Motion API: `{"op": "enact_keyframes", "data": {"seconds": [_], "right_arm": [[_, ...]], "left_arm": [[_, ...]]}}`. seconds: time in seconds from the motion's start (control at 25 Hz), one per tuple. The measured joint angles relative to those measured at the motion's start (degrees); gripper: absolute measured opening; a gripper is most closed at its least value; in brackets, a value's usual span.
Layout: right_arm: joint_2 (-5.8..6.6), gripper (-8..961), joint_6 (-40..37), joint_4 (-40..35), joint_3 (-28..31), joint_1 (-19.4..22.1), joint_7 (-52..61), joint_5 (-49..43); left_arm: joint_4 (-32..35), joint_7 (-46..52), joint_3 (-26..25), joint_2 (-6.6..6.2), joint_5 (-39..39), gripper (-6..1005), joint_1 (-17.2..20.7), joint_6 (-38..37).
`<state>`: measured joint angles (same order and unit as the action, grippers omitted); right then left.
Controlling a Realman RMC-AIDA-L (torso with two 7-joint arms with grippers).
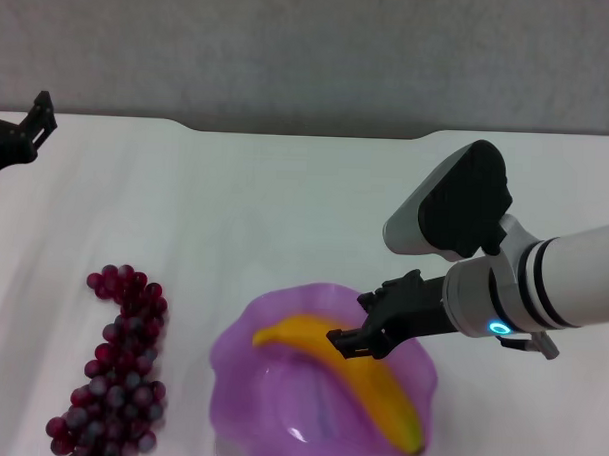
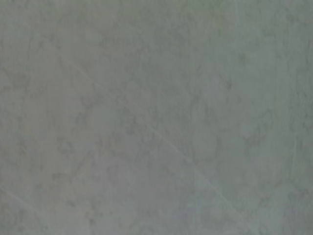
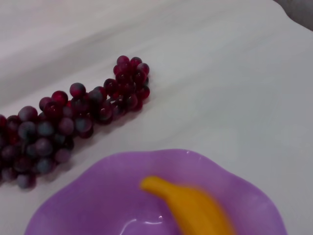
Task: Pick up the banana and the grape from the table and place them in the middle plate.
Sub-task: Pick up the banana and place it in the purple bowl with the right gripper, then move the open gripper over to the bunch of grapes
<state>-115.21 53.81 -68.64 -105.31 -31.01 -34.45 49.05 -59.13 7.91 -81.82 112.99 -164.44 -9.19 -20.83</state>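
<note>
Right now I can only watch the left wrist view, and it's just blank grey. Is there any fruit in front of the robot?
Observer: Yes. A curved orange-yellow banana lies inside a translucent purple scalloped plate.
Operator: Anything else to eat?
Observer: A long bunch of dark red-purple grapes lies on the white table, outside the plate, on the robot's left of it.
Operator: Which arm is busy?
Observer: The right gripper is over the banana near the plate's far rim, while the left gripper sits at the table's far left edge.
</note>
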Motion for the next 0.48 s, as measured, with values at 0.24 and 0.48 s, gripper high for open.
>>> {"op": "enact_keyframes", "data": {"seconds": [0.24, 0.48], "right_arm": [[-0.06, 681, -0.1, -0.1, 0.4, 0.2, 0.6, 0.0], [0.07, 860, -3.0, -5.5, 0.7, 3.7, 0.0, 0.0]], "left_arm": [[-0.1, 0.0, 0.0, -0.04, 0.0, 740, 0.1, 0.0], [-0.1, 0.0, 0.0, -0.05, 0.0, 740, 0.2, 0.0]]}}
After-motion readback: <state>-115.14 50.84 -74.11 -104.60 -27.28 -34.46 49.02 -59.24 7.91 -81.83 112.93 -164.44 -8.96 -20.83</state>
